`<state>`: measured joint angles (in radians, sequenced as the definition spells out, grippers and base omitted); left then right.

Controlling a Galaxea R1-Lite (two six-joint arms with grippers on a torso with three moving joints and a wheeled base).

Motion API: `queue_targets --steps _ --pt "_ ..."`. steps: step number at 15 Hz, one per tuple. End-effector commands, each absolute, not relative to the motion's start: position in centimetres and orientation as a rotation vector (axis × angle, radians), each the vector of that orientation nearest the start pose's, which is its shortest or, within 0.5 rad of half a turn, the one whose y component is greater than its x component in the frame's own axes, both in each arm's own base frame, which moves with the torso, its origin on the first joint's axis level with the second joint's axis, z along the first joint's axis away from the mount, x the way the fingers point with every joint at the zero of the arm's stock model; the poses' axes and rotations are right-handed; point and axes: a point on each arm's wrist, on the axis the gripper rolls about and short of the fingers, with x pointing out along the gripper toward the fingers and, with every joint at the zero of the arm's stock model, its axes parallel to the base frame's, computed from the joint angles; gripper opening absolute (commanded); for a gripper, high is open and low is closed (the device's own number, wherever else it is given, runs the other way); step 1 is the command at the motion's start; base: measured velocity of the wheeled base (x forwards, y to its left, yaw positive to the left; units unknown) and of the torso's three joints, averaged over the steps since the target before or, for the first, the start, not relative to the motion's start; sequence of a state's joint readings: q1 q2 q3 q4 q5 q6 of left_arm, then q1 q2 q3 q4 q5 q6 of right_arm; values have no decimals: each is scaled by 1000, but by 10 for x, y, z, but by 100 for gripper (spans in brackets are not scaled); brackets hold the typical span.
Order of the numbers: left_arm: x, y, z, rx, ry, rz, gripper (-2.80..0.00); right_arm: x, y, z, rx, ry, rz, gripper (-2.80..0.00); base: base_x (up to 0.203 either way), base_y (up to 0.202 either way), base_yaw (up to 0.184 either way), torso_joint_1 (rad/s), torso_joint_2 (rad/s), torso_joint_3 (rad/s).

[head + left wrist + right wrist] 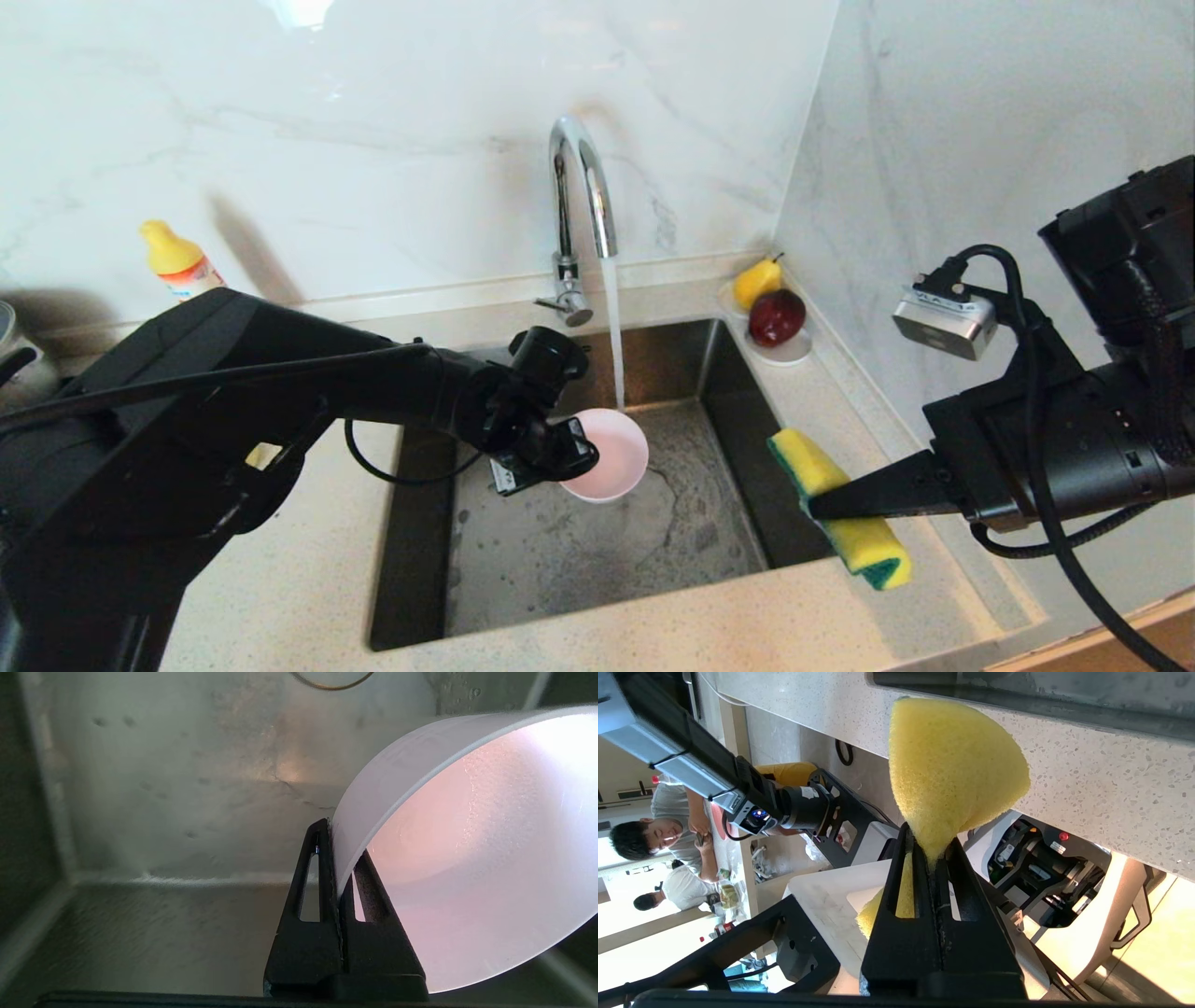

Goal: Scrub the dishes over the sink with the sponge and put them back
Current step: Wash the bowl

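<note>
Over the square brushed-steel sink, just under the stream from the curved chrome tap, the left pincer is clamped on the rim of the pale pink round plastic bowl, one finger inside the wall and one outside. The bowl hangs tilted above the sink floor, its mouth turned up towards the water. At the sink's right-hand edge, over the speckled stone table, the right pincer is squeezed tight on the yellow block sponge with the thin green scouring layer, pinching its middle so that both ends bulge out.

The hold on the bowl is a thin pinch on one point of the rim, so water filling it, or a hard push from the sponge, could lever it round between the fingers or pull it free into the sink. Wet plastic would make that slip likelier. The sponge, held only at its waist, may fold instead of pressing flat.

The bowl is matte, smooth and shallow, with a fine spray of droplets visible on its inner wall. A small white dish with fruit on it is also in view.
</note>
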<state>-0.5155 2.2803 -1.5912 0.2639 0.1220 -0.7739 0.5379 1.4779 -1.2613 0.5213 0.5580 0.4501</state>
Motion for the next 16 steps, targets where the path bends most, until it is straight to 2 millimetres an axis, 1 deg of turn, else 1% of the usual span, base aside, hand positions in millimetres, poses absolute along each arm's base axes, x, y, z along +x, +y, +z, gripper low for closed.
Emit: queue_targets --steps 1,5,8,10,16 --pt "391 -218 86 -428 977 12 -280 193 129 268 395 1001 852 -280 0 0 0 0 0 0" --pt "404 -225 76 -441 999 44 -280 193 129 265 395 1010 849 -280 0 0 0 0 0 0" --pt "411 -229 82 -474 974 42 -280 191 128 266 395 1007 850 -280 0 0 0 0 0 0" --pt "411 -229 85 -475 979 45 -280 191 128 264 395 1008 849 -280 0 0 0 0 0 0" --pt "409 -228 86 -479 1001 59 -280 194 130 264 395 993 854 -280 0 0 0 0 0 0"
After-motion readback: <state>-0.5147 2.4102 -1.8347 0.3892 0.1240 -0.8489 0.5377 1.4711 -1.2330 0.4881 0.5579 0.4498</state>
